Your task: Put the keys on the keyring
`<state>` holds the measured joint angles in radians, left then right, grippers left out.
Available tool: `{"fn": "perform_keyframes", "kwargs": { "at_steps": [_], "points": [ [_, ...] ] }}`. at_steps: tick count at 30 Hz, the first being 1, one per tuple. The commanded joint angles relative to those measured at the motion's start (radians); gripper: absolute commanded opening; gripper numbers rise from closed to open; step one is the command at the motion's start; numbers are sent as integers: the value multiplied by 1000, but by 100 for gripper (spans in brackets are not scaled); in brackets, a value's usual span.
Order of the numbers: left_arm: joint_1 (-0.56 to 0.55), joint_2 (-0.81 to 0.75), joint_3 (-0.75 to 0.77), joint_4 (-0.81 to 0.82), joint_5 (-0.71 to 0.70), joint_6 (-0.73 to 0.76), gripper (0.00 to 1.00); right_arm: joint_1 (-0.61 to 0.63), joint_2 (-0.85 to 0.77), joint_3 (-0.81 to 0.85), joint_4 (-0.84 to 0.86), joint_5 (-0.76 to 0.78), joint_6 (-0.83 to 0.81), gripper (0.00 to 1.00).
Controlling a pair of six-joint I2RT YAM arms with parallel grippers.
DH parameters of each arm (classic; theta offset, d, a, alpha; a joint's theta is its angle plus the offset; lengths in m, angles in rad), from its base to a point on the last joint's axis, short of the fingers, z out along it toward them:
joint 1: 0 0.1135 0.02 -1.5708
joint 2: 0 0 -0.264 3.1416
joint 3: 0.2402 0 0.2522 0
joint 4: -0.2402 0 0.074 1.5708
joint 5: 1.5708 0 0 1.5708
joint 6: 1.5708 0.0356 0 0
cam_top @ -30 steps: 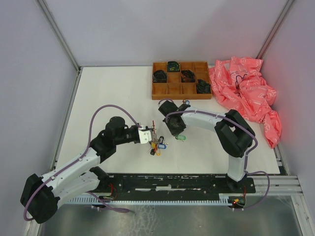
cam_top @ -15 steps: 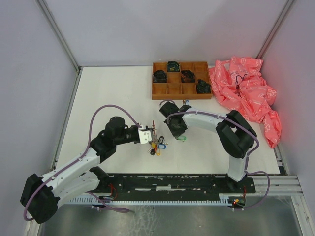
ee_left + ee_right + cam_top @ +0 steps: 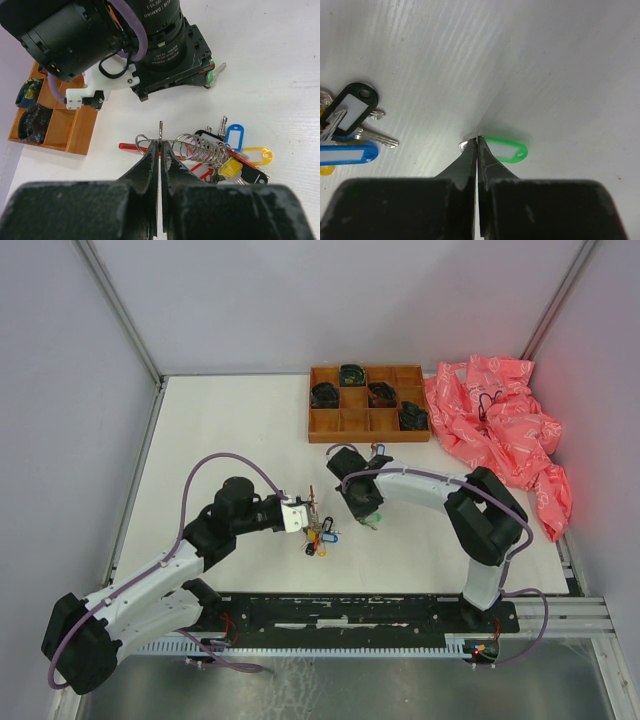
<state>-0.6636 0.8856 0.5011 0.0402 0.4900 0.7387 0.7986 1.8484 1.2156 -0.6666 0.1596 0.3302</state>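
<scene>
In front of the left end of the wooden tray [image 3: 355, 423], the keyring [image 3: 160, 127] stands on edge. It is a thin silvery wire, and a coil of rings, a red strap [image 3: 131, 146] and blue, yellow and black tags trail off it. The left gripper [image 3: 160, 145] reaches in low, forearm nearly level, its jaws pinched tight on that wire. In front of the tray's middle lies a loose key with a green tag [image 3: 506, 149] (only its silver tip shows). The right gripper [image 3: 477, 141], wrist bent steeply down, has its jaws pressed together, tips touching the key where tag meets metal. I can't tell whether they actually pinch it.
</scene>
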Motion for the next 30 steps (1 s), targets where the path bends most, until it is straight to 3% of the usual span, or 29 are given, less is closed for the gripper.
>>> {"fn": "perform_keyframes", "kwargs": {
  "at_steps": [1, 15, 22, 30],
  "points": [
    [-4, -2, 32, 41, 19, -7, 3, 4, -104, -9, 18, 10, -57, 0],
    [-3, 1, 38, 40, 41, -12, 3, 4, -336, -141, 108, -217, -343, 1],
    [-5, -3, 40, 37, 42, -13, 3, 4, -199, -4, -153, -169, -277, 1],
    [-5, -6, 40, 30, 37, -10, 3, 2, -50, 58, -128, -82, -190, 1]
  ]
}}
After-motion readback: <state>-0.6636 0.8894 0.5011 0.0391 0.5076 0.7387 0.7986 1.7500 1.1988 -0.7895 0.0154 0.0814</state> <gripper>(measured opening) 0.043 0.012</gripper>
